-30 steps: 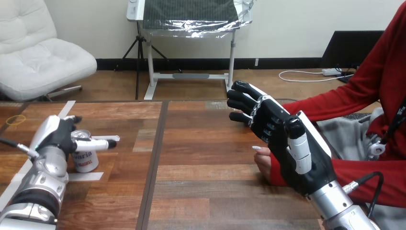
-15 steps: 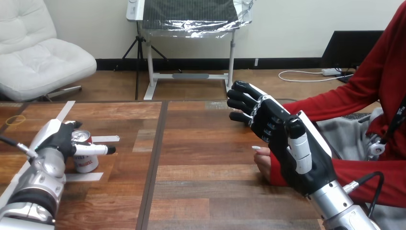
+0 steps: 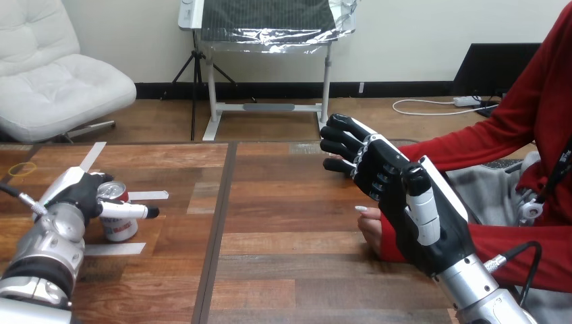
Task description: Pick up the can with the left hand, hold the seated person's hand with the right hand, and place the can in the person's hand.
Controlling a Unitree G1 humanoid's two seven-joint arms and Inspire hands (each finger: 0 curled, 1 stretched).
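The can (image 3: pixel 118 224) is standing upright on the near left part of the counter (image 3: pixel 283 270), between two strips of white tape (image 3: pixel 146 196), with a small yellow ring (image 3: pixel 21 169) lying farther off toward the left edge. The left robot hand (image 3: pixel 75 197) is open around the can from its left side: the thumb (image 3: pixel 128 210) is reaching across the can's near face just below the rim, and the fingers are reaching behind its top. On the right, the right robot hand (image 3: pixel 405 209) is hanging raised above the counter, wide, with its fingers nearly straight and spread, pointing far and left. The person's hand (image 3: pixel 369 228) is resting on the counter just behind its palm, largely hidden; whether the two are touching cannot be told.
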